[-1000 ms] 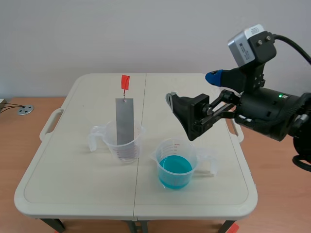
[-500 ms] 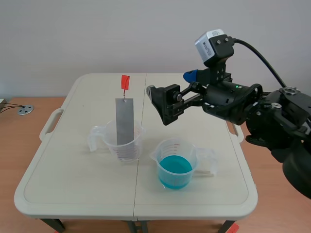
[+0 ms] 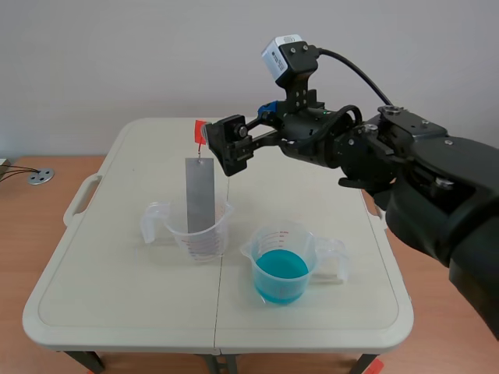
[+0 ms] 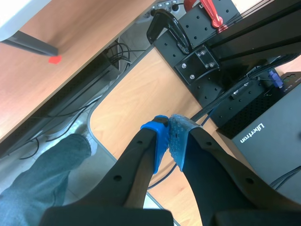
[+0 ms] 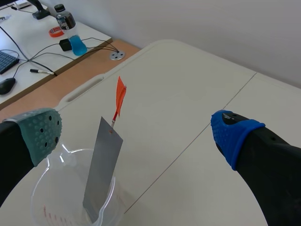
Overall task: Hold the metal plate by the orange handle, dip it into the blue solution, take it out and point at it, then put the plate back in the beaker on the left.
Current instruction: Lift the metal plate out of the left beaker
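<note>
A grey metal plate stands upright in a clear beaker on the table's left half, its orange handle sticking up on a thin wire. In the right wrist view the plate and handle sit between and ahead of the fingers. My right gripper hovers open just right of the handle, not touching it. A second clear beaker holds blue solution at the front right. My left gripper is shut on nothing, off the table over a wooden desktop.
The white folding table has a centre seam and side handles. A desk with cables, a bottle and tape lies beyond the table's left side. Black equipment boxes and a person's leg lie below the left gripper.
My right arm has swung left across the table and dipped slightly, bringing its open gripper from above the blue beaker to beside the orange handle. Plate and beakers have not moved.
</note>
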